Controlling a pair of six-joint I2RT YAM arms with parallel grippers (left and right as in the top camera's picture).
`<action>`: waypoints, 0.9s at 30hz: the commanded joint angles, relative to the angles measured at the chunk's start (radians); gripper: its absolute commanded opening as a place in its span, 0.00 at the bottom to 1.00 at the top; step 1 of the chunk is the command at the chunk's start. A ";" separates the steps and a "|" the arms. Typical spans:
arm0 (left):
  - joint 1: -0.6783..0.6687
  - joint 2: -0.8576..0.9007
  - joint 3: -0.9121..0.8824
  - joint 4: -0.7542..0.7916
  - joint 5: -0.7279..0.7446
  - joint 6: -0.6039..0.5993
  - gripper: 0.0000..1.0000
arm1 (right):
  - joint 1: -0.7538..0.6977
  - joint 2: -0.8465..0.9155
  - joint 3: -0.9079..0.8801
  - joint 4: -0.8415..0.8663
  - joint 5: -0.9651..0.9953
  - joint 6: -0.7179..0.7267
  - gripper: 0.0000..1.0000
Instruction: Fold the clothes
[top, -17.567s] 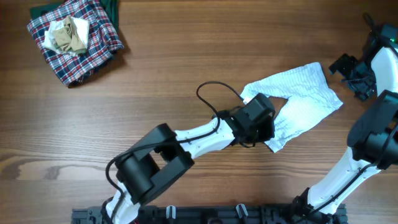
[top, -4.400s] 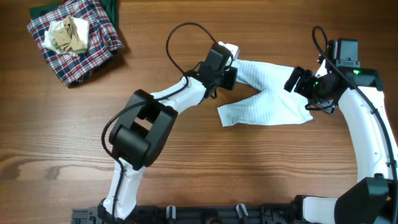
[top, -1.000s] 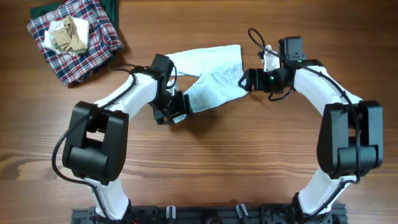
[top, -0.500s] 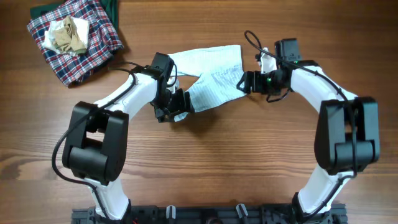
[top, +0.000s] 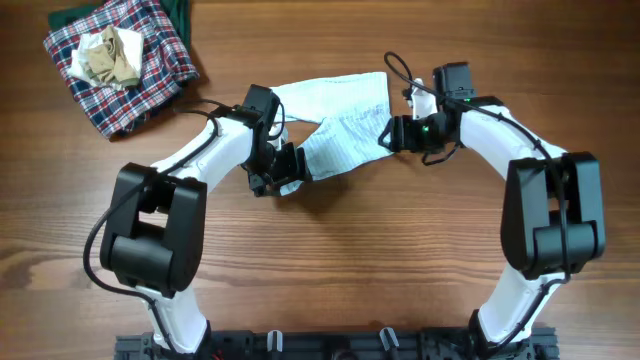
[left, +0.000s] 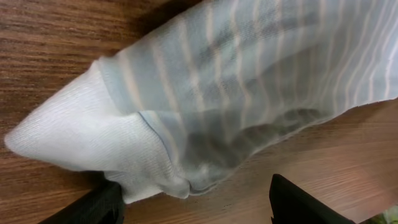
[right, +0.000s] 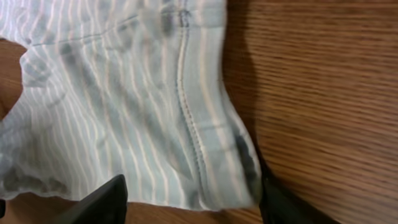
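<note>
A white garment with pale blue stripes (top: 335, 125) lies crumpled on the wooden table between my two arms. My left gripper (top: 281, 172) sits at its lower left corner. In the left wrist view that gripper (left: 196, 210) is open: the folded corner (left: 155, 168) rests against the left finger (left: 93, 208), and bare wood shows before the right finger (left: 305, 202). My right gripper (top: 391, 133) is at the garment's right edge. Seen from the right wrist, this gripper (right: 193, 204) stands open astride the stitched hem (right: 193, 137), with cloth filling the gap between its fingers.
A heap of other clothes (top: 120, 55), red-and-blue plaid with a beige piece on top and dark green beneath, lies at the table's far left corner. Both arms curve in from the near edge, their cables looping above the wrists.
My right gripper has slid a little left onto the garment's right edge and its jaws have narrowed. The left gripper and the cloth have hardly moved in the last second.
</note>
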 joint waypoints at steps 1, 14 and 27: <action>-0.002 0.019 -0.014 0.000 -0.006 0.001 0.74 | 0.016 0.023 0.005 0.014 0.040 0.043 0.63; -0.002 0.019 -0.014 0.000 -0.007 0.002 0.16 | 0.017 0.023 0.005 0.016 0.108 0.097 0.09; -0.001 0.019 -0.014 -0.064 -0.127 0.006 0.04 | -0.011 0.022 0.005 -0.064 0.168 0.216 0.04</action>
